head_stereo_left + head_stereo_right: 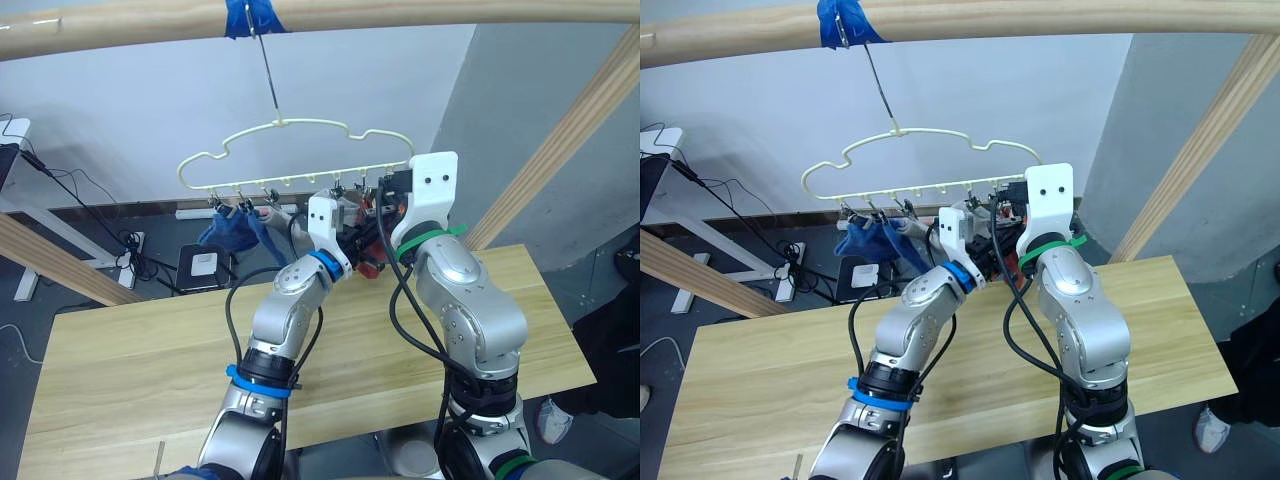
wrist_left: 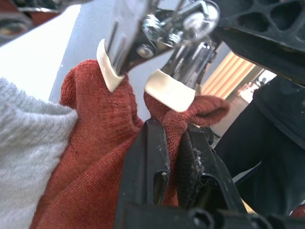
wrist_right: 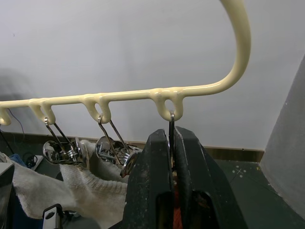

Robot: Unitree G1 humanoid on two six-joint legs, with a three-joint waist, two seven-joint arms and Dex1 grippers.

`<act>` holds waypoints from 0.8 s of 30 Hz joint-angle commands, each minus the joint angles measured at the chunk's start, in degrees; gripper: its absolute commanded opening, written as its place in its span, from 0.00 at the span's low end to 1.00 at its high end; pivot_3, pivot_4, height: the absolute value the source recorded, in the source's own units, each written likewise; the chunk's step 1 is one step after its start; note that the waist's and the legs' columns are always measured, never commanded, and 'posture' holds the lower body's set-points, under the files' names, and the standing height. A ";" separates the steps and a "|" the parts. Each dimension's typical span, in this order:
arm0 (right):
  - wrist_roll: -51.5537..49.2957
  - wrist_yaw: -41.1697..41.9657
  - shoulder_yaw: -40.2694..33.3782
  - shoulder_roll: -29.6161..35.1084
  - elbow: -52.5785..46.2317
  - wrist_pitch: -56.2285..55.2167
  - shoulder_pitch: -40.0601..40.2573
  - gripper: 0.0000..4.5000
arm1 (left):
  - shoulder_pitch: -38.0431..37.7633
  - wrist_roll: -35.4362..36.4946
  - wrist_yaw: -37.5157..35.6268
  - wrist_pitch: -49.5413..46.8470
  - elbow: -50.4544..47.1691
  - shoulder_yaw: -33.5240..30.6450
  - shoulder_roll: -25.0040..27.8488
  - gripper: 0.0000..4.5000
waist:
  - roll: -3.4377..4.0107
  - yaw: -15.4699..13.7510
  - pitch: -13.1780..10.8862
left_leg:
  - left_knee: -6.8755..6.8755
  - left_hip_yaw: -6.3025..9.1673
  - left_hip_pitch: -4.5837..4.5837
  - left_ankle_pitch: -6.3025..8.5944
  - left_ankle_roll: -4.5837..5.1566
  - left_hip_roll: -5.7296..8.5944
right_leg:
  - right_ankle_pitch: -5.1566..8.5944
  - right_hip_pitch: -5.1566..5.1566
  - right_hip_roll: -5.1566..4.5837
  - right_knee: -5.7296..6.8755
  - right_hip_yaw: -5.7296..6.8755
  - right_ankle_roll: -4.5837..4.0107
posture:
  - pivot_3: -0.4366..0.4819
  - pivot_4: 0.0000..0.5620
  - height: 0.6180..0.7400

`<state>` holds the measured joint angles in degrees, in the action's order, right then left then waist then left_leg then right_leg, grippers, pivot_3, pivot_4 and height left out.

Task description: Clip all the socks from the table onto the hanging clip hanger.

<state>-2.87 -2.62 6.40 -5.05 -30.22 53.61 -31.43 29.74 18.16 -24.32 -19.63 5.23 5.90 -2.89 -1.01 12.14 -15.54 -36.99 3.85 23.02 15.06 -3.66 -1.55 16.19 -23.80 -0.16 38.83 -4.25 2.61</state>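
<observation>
The cream clip hanger hangs by its hook from the top pole, above the far edge of the table. Two blue socks hang from its left clips, and a light grey sock is clipped further along. My left gripper is shut on a rust-red sock, holding its edge up between the cream pads of a silver clip. My right gripper is shut on that end clip's wire, just under the last loop of the hanger.
Pale wooden frame poles surround the table: one across the top with blue tape, one slanting at the right, one at the left. Cables and a power box lie on the floor behind.
</observation>
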 commanded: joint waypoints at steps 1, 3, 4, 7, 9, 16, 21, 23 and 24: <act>0.50 -0.31 0.69 0.16 -2.38 -0.40 0.05 0.00 | -1.09 1.23 1.47 -0.51 -1.68 -0.62 -1.87 0.03 | 0.00 0.00 0.00 | 0.00 0.00 0.00 0.00 0.00 0.00 | 0.00 0.00 0.00 0.00 0.00 0.00 | 0.12 0.48 1.00; 0.52 -0.37 0.70 0.23 -2.50 -0.37 0.07 0.00 | -1.80 1.31 1.93 -0.82 -2.17 -0.76 -2.34 0.03 | 0.00 0.02 0.00 | 0.00 -0.01 0.00 0.00 0.00 0.00 | 0.00 0.00 0.00 -0.01 -0.01 0.00 | 0.12 0.48 1.00; 0.52 -0.37 0.71 0.31 -2.50 -0.40 0.05 0.00 | -2.08 1.42 2.56 -0.94 -2.36 -1.09 -2.79 0.03 | 0.00 0.02 0.00 | 0.00 -0.01 0.00 0.00 0.00 0.00 | 0.00 0.00 0.00 -0.01 -0.01 0.00 | 0.12 0.48 1.00; 0.53 -0.39 0.73 0.47 -2.41 -0.47 -0.06 0.00 | -2.93 3.34 5.45 -1.18 -3.45 -2.97 -5.51 0.03 | 0.00 0.02 0.00 | -0.01 0.00 0.00 0.00 0.00 0.00 | 0.00 0.00 0.00 0.00 0.00 0.00 | 0.12 0.48 1.00; 0.55 -0.44 0.77 0.51 -2.48 -0.43 -0.02 0.00 | -3.54 4.33 6.88 -1.85 -4.64 -3.26 -6.94 0.03 | -0.01 0.02 0.00 | -0.02 0.00 0.00 0.00 0.00 0.00 | 0.00 0.01 0.00 0.00 -0.01 0.00 | 0.12 0.48 1.00; 0.45 -0.57 0.88 0.22 -2.39 -0.28 -0.01 0.00 | -5.00 6.57 9.46 -1.84 -7.31 -1.60 -9.56 0.03 | -0.01 0.03 -0.01 | -0.02 0.00 0.00 0.00 0.00 0.00 | 0.00 0.02 0.00 0.00 0.00 0.00 | 0.13 0.48 1.00; 0.31 -0.66 0.73 0.00 -2.40 -0.14 -0.02 0.00 | -5.68 8.19 9.81 -3.48 -8.15 0.40 -9.67 0.03 | -0.01 0.03 -0.01 | -0.02 0.00 0.00 0.00 0.00 0.01 | 0.00 0.02 0.00 -0.01 0.00 0.00 | 0.13 0.48 1.00; 0.17 -0.71 0.62 -0.16 -2.42 -0.12 -0.02 0.00 | -6.25 8.62 9.71 -4.52 -8.51 1.16 -9.39 0.03 | -0.01 0.03 -0.01 | -0.01 0.00 0.00 0.00 0.00 0.01 | 0.00 0.02 0.00 -0.01 0.01 0.00 | 0.12 0.49 1.00; 0.11 -0.72 0.60 -0.23 -2.43 -0.08 -0.02 0.00 | -6.48 8.63 9.65 -4.62 -8.57 1.47 -9.23 0.03 | -0.01 0.03 -0.01 | -0.01 0.00 0.00 0.00 0.00 0.01 | 0.00 0.02 0.00 -0.01 0.00 0.00 | 0.12 0.49 1.00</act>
<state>-2.83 -3.10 6.81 -4.81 -30.67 53.65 -31.39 25.88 25.80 -14.31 -24.42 -0.12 4.70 -8.34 -1.01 12.17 -15.54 -37.00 3.85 23.02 15.06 -3.66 -1.54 16.19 -23.78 -0.16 38.81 -4.25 2.61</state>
